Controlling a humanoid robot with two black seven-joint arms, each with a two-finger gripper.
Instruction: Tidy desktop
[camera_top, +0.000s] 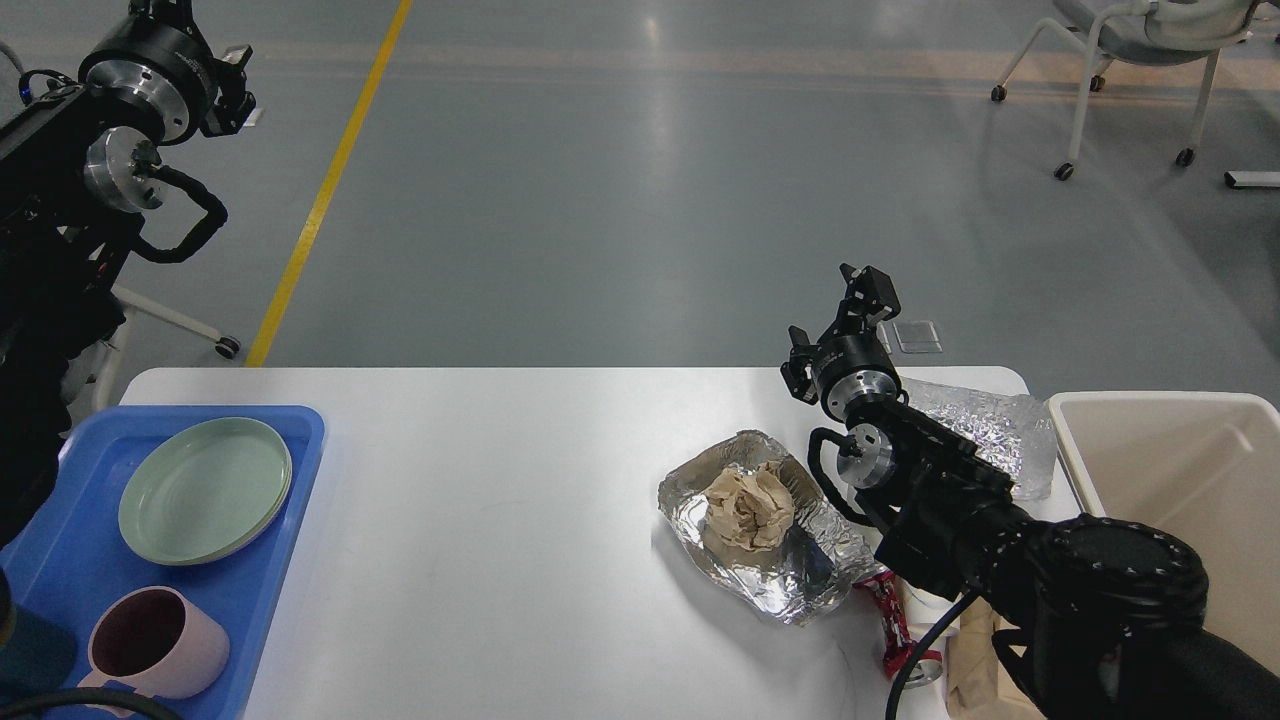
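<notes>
The white desktop (500, 480) fills the lower half of the head view. On its right part lies a crumpled foil tray (800, 585) holding a ball of brown paper (745, 505). My right gripper (865, 280) hangs over the desktop's far edge, pointing away, open with nothing between its fingers. Its forearm crosses a crinkled clear plastic wrapper (990, 420). A crushed red can (890, 620) and beige paper (970, 660) lie under that arm near the front edge. My left wrist (145, 70) is raised over the floor at the far left, and its gripper runs out past the top edge.
A beige bin (1180, 470) stands against the desktop's right end. A blue tray (60, 560) at the left holds green plates (205, 490), a pink mug (155, 640) and a dark teal item (30, 650). Wheeled chairs (1120, 60) stand on the floor beyond.
</notes>
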